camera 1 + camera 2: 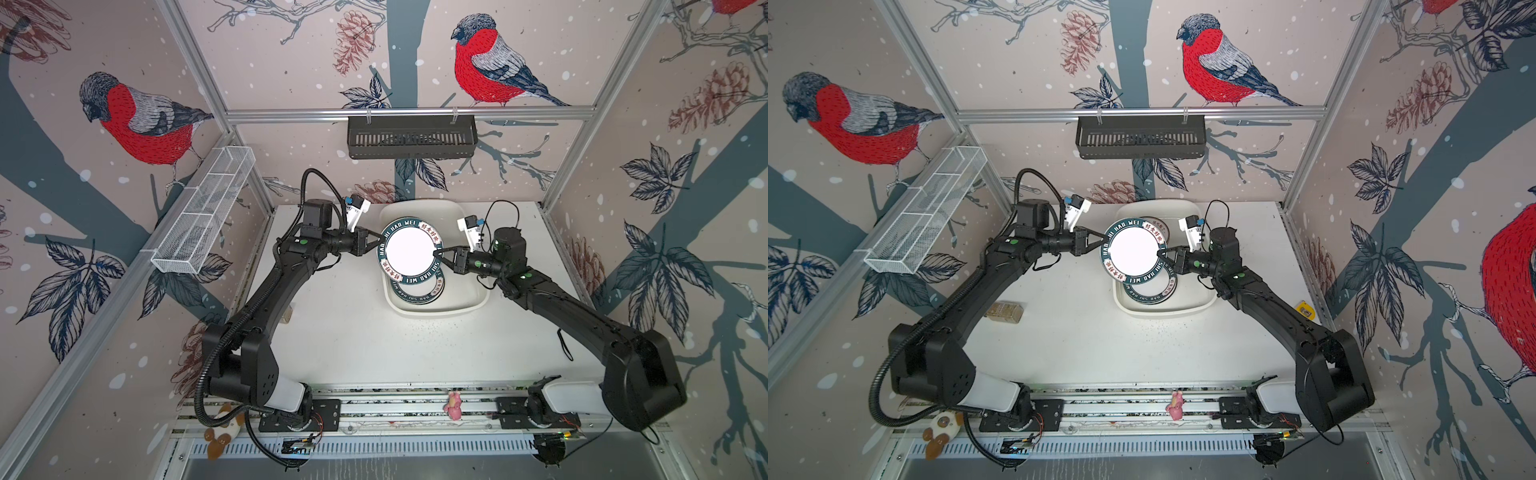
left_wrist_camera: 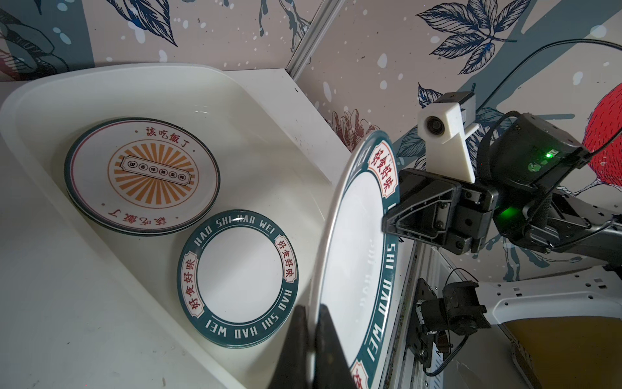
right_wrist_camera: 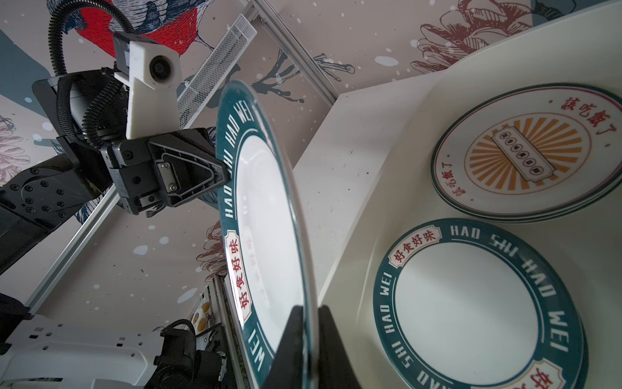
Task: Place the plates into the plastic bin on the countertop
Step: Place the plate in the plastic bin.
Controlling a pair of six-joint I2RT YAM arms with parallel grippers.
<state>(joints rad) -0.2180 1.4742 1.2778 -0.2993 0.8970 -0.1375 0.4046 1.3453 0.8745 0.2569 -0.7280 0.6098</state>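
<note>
Inside plastic bin [image 2: 255, 134] | sunburst plates [image 2: 141, 175] clear in wrist views only

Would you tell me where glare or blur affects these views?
In both top views the held plate blows out to flat white; in the left wrist view the left fingers are dark and soft; in the right wrist view the glaze faintly mirrors the rim lettering.
</note>
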